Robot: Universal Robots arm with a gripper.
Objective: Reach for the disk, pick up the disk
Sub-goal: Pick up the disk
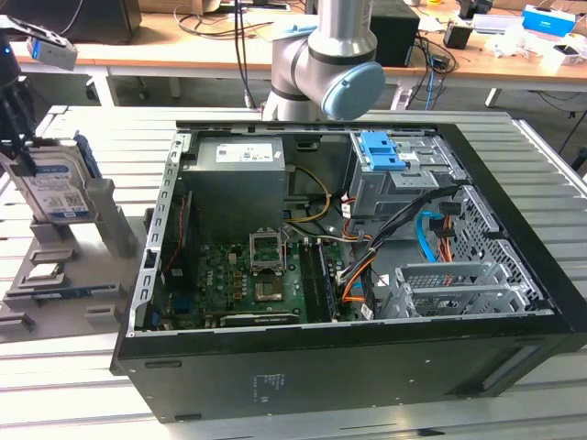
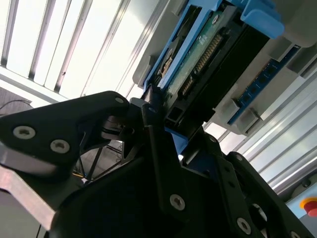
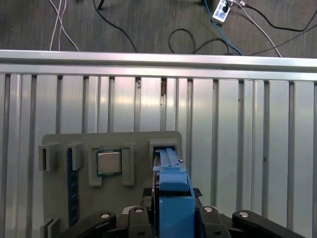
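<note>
My pincer (image 3: 173,194) hangs directly over the grey stand (image 3: 89,141) and straddles the top edge of the disk (image 1: 57,188). I am clamped on it.

The chip (image 3: 109,162) lies flat in its own pocket of the stand, below me and beside the disk's slot. It is not my target and I should keep off it.

The disk stands on edge, partly out of its slot and centred beneath me. Its blue rail (image 2: 260,22) points up toward me, and its circuit board (image 2: 198,64) is bare on one face.

The computer case (image 1: 367,367) stands well apart from me with its side open.

Finding: alignment looks square. I judge the grip should bear evenly on both flat faces, firm without crushing the board. The lift should run straight along the slot, since any tilt could bind the rail.
</note>
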